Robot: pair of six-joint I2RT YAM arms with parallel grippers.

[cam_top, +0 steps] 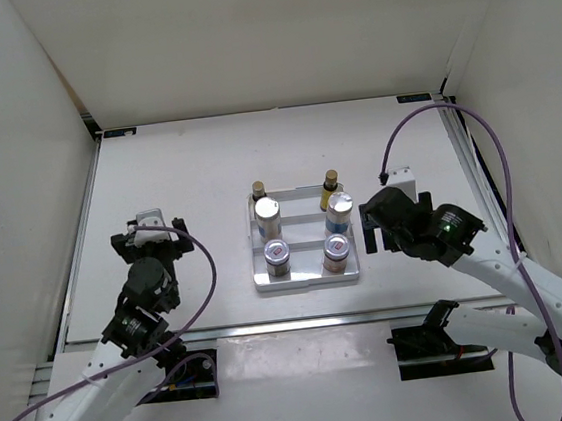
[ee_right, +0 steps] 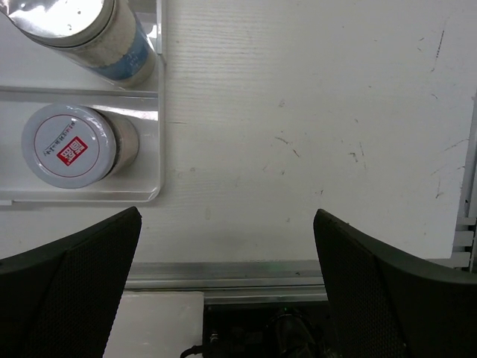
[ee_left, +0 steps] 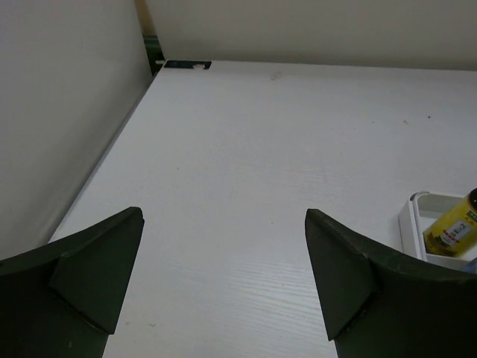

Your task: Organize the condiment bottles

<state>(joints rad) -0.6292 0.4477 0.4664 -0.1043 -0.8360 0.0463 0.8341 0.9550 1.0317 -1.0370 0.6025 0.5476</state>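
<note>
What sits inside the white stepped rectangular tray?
Six bottles: two slim yellow gold-capped ones rearmost, two white silver-lidded cylinders midway, two short jars nearest. The tray's floor beneath them is hidden.

I stood in what looked like a robotics lab cell: a white table [cam_top: 176,171] boxed in by plain white panel walls [cam_top: 6,179], my left arm [cam_top: 123,338] and right arm [cam_top: 529,275] bolted at its near edge, purple cables [cam_top: 504,172] looping off them, a metal rail [cam_top: 273,324] along the front.
</note>
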